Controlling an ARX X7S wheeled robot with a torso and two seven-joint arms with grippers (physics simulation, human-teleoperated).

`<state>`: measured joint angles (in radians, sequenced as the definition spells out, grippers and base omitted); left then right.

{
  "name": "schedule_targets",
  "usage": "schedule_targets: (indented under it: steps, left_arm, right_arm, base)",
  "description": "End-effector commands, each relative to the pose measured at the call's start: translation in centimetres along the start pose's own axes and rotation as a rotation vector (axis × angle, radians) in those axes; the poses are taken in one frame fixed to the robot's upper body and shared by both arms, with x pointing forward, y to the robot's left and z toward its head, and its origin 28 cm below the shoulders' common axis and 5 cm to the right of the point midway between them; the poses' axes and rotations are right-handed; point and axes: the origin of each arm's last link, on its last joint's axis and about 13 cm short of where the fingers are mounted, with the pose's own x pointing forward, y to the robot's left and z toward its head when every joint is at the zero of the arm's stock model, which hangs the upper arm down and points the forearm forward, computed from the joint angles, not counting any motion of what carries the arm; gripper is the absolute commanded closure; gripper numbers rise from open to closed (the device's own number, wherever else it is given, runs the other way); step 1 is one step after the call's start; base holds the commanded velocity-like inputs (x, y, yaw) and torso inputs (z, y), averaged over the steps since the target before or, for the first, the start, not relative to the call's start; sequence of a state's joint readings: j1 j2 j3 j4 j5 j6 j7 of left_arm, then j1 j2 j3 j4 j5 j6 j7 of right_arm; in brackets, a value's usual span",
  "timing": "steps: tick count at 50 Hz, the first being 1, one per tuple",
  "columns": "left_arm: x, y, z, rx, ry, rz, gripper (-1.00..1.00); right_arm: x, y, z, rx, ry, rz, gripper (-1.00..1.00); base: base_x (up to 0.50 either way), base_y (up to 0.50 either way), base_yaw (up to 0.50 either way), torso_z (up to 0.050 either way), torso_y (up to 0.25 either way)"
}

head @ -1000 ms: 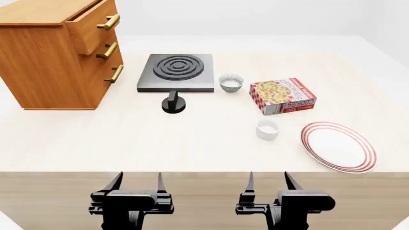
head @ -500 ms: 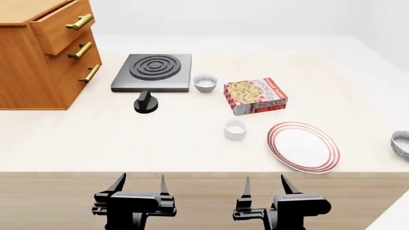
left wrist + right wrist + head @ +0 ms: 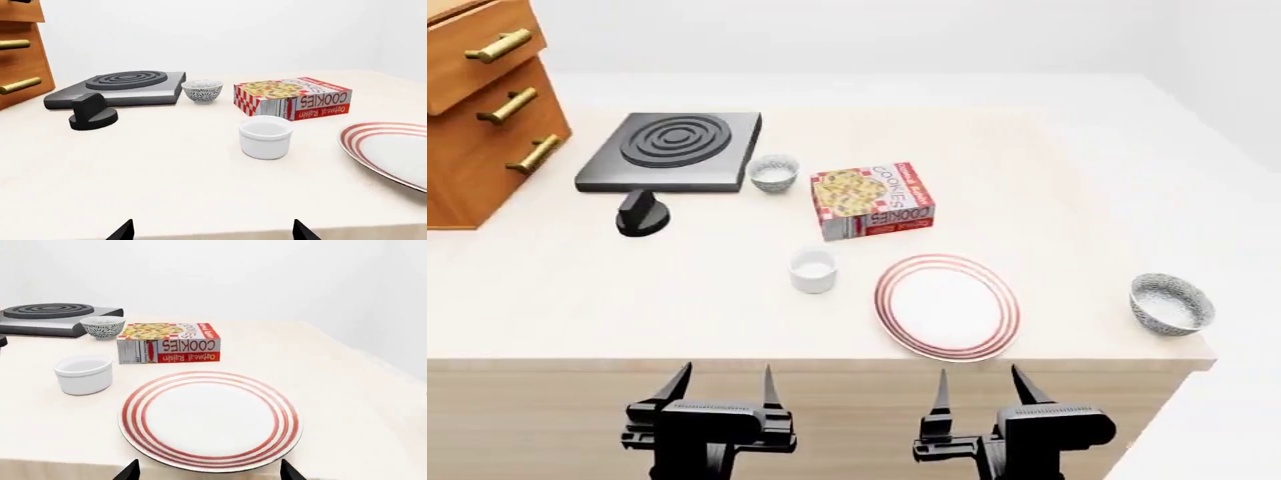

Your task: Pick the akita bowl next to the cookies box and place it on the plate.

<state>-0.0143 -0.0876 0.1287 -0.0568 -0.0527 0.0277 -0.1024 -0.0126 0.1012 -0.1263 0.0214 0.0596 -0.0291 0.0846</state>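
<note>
Akita bowl (image 3: 773, 173), small, round, dark-speckled outside, beside the cookies box (image 3: 872, 201), left gripper (image 3: 719, 385) and right gripper (image 3: 977, 385) both spread, empty.

View swung right; second patterned bowl (image 3: 1172, 303) fully visible

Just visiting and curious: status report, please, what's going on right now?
Left tool and right tool open, empty, short of the table. Small patterned akita bowl untouched beside red-and-white cookies box. Red-ringed white plate bare. Plain white bowl near the path.
</note>
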Motion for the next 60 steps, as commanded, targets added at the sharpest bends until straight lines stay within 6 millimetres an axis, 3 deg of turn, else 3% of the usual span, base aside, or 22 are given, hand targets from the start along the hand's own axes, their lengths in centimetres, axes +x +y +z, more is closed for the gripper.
schedule_targets:
  steps: [1,26,30,37,39,40,44,51,60]
  left_arm:
    - [0.0,0.0,-0.1,0.003,0.003,0.000,-1.00]
    - [0.0,0.1,0.5,0.011,0.012,0.020,-1.00]
    - [0.0,0.6,3.1,0.009,0.016,0.026,-1.00]
    - [0.3,2.2,12.1,0.022,-0.038,-0.001,-1.00]
    - [0.7,2.8,14.2,0.047,-0.072,0.020,-1.00]
    - [0.7,2.7,14.3,0.047,-0.072,0.020,-1.00]
    - [1.3,3.5,15.4,0.060,-0.090,0.049,-1.00]
    - [1.1,3.7,14.3,0.049,-0.068,0.057,-1.00]
    - [1.3,3.9,14.1,0.061,-0.060,0.056,-1.00]
  right_arm:
    - [0.0,-0.1,-0.1,0.000,0.003,-0.001,-1.00]
    - [0.1,-0.3,0.3,0.006,0.044,0.008,-1.00]
    - [0.5,-0.7,2.5,0.020,0.040,0.010,-1.00]
    - [1.9,-2.4,12.0,0.064,0.009,0.063,-1.00]
    - [2.2,-2.8,14.6,0.058,-0.017,0.058,-1.00]
    - [2.3,-3.0,15.5,0.068,-0.035,0.054,-1.00]
    - [2.4,-3.4,16.6,0.071,-0.072,0.059,-1.00]
    - [2.9,-3.6,15.0,0.066,-0.028,0.028,-1.00]
    - [2.9,-3.7,15.1,0.073,-0.023,0.030,-1.00]
  base:
    - [0.00,-0.50,0.00,0.000,0.000]
    - [0.00,-0.47,0.00,0.000,0.000]
    - [0.00,0.00,0.00,0.000,0.000]
    - [0.00,0.00,0.00,0.000,0.000]
    - [0.00,0.00,0.00,0.000,0.000]
    - [0.00,0.00,0.00,0.000,0.000]
    - [0.02,0.00,0.00,0.000,0.000]
    - [0.48,0.00,0.00,0.000,0.000]
    - [0.50,0.00,0.00,0.000,0.000]
